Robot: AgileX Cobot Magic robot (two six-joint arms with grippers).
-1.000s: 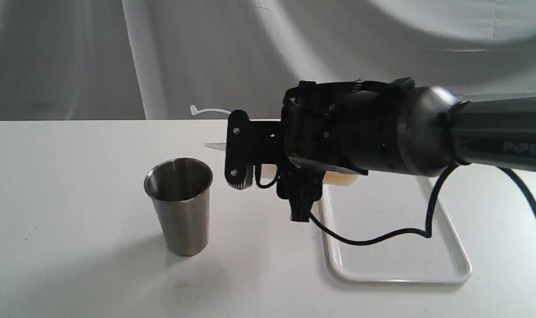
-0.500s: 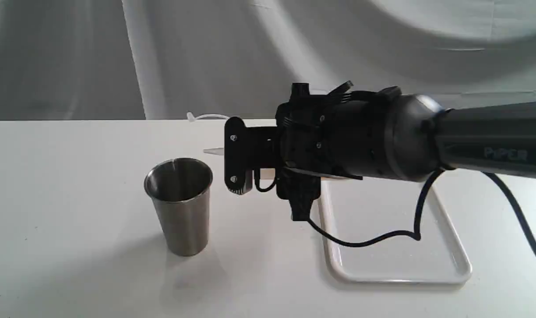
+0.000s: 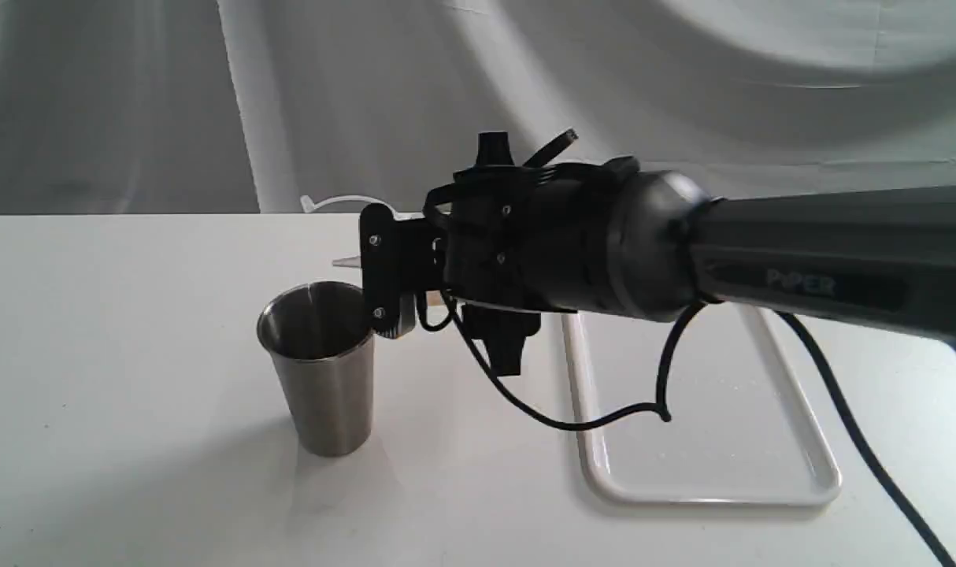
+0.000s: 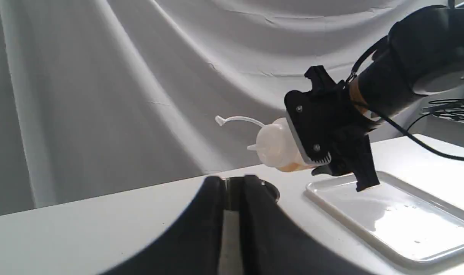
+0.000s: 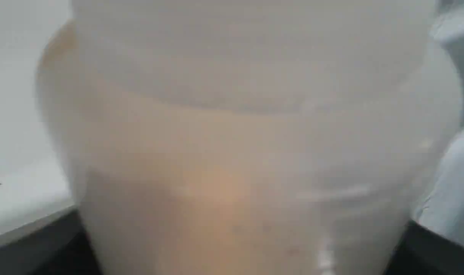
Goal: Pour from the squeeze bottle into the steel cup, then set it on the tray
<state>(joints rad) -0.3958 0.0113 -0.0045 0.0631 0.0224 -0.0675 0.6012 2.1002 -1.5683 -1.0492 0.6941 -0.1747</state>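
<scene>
the right claw [image 3: 381, 272] is clamped on the squeeze bottle [image 4: 273, 147], which lies on its side in the air, nozzle toward 9 o'clock just above the steel cup [image 3: 324, 370] rim. the cup stands on the tabletop [image 3: 131, 409], with the tray [image 3: 714, 498] at its 3 o'clock. the left claw [image 4: 232, 233] is drawn together.

Brushed metal, shiny dark inside, on the steel cup [image 3: 324, 370] just below the tip of the claw [image 3: 383, 272]. Smooth translucent whitish plastic (amber-tinted within) on the squeeze bottle [image 4: 276, 147] inside the claw. Matt black plastic on the claw. Glossy white plastic on the tray [image 3: 706, 494] beneath its wrist.
</scene>
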